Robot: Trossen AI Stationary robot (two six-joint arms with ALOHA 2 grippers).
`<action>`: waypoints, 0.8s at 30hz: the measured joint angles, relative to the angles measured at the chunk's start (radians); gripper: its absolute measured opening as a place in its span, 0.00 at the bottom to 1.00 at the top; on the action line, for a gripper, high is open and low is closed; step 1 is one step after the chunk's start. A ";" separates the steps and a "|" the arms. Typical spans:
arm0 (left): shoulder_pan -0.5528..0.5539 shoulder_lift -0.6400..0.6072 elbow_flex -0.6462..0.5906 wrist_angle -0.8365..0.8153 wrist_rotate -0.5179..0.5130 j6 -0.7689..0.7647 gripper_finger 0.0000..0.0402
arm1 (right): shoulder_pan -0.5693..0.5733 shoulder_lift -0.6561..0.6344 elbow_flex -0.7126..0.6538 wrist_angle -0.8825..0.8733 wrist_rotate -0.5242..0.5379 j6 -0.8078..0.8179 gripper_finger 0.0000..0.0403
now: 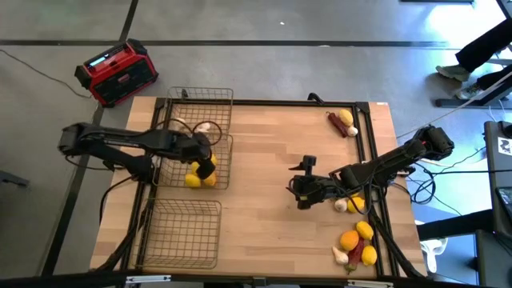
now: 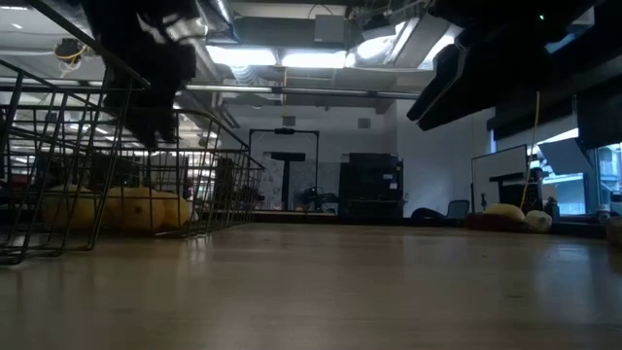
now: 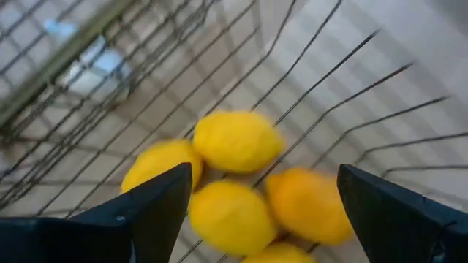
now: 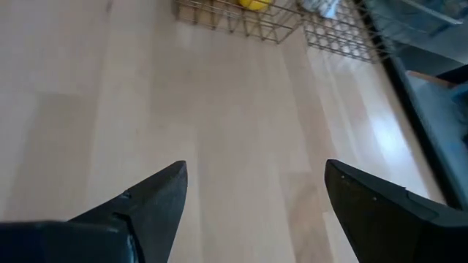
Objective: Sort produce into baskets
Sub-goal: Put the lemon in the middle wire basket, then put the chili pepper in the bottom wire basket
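The wooden table (image 1: 264,168) carries three wire baskets along the left arm's side: the far basket (image 1: 210,102) holds two whitish garlic bulbs (image 1: 205,127), the middle basket (image 1: 224,164) holds the lemons (image 1: 198,178), and the near basket (image 1: 182,234) looks bare, which suggests each basket is meant for one kind of produce. The left gripper (image 1: 204,156) hangs over the middle basket directly above the lemons with its jaws spread wide and nothing between them, a pose that fits a piece just let go there. The right gripper (image 1: 302,192) hovers over bare wood near the table's middle, jaws likewise wide and empty, with the unsorted produce on its own side: a near pile (image 1: 358,240) of oranges, lemons and a chili, a lemon and garlic (image 1: 349,205) under the right arm, and chilies with a lemon (image 1: 342,121) at the far corner. Only the overhead view shows these piles and all three baskets at once. The left wrist view alone counts four or five lemons (image 3: 235,140) crowded in one basket corner, while the low view shows them (image 2: 126,207) resting on the basket floor.
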 joint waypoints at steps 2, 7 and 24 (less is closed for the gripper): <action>-0.014 -0.031 0.000 0.058 -0.006 0.016 0.84 | 0.000 0.000 0.000 0.010 -0.030 0.001 0.79; -0.072 -0.055 -0.016 0.321 -0.068 0.076 0.84 | -0.002 0.000 0.000 0.011 -0.036 0.026 0.79; -0.216 0.137 -0.025 0.763 -0.074 0.224 0.84 | -0.338 -0.002 0.000 -0.297 0.149 0.136 0.79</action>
